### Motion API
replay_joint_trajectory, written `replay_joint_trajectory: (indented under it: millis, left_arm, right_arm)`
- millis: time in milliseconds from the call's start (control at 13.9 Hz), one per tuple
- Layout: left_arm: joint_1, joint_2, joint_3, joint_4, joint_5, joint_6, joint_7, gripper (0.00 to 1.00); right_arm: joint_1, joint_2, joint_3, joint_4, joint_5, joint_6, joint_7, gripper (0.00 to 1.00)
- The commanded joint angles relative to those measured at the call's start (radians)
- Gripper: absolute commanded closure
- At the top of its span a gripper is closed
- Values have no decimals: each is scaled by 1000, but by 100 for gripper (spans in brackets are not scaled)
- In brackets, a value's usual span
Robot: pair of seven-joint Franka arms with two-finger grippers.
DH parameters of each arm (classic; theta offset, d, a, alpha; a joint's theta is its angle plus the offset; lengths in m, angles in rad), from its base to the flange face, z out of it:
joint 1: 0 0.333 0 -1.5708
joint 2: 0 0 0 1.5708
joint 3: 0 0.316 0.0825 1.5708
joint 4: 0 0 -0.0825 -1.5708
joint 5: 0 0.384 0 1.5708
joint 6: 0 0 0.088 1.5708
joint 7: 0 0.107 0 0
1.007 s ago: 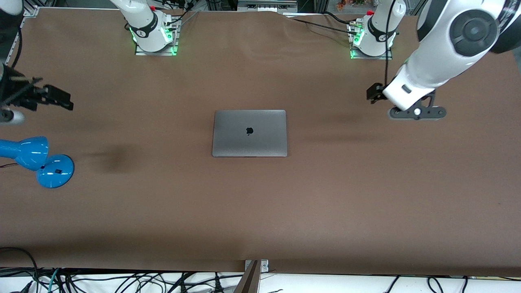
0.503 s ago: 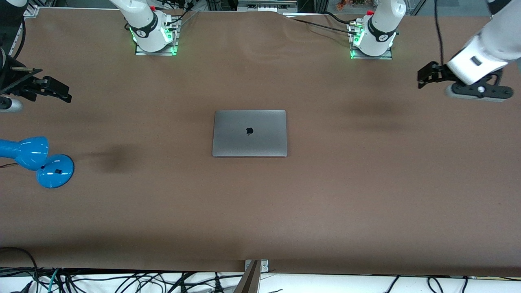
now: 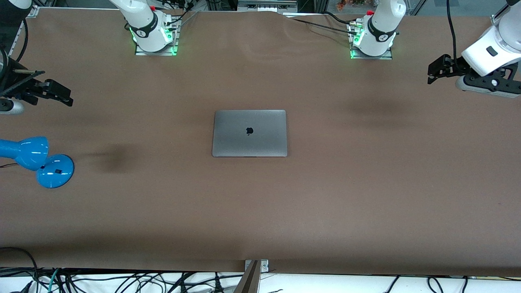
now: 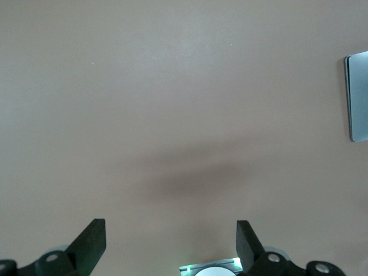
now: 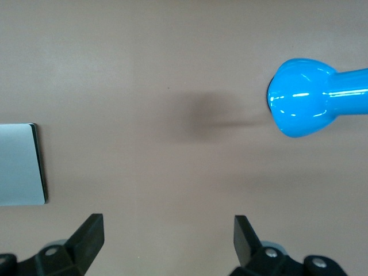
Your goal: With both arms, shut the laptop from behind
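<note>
The space-grey laptop (image 3: pixel 249 133) lies shut and flat in the middle of the brown table, its dark apple logo facing up. An edge of it shows in the left wrist view (image 4: pixel 358 95) and in the right wrist view (image 5: pixel 20 164). My left gripper (image 3: pixel 437 69) is open and empty, up in the air over the table near the left arm's end. My right gripper (image 3: pixel 57 94) is open and empty, up over the right arm's end. In each wrist view the fingers (image 4: pixel 92 241) (image 5: pixel 89 234) stand wide apart over bare table.
A blue desk lamp (image 3: pixel 36 160) stands at the right arm's end, nearer the front camera than the right gripper; its head shows in the right wrist view (image 5: pixel 305 103). The arm bases (image 3: pixel 154 34) (image 3: pixel 372 38) glow green at the table's back edge.
The left arm has swung away from the laptop toward its end of the table and risen. The right gripper has shifted only slightly. The laptop has not moved.
</note>
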Motion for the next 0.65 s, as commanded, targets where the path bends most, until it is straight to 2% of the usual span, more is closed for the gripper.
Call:
replay_joint_trajectory:
  millis: [0, 288, 575]
  left_arm:
    - [-13, -17, 3, 7, -25, -14, -4, 0]
    - [-48, -10, 1, 18, -11, -11, -10, 0]
    - [-60, 25, 6, 84, -7, -15, -7, 0]
  right_arm:
    - [10, -13, -11, -19, 10, 14, 3, 0]
    - [10, -16, -6, -18, 10, 3, 7, 0]
    - [10, -16, -5, -18, 11, 2, 7, 0]
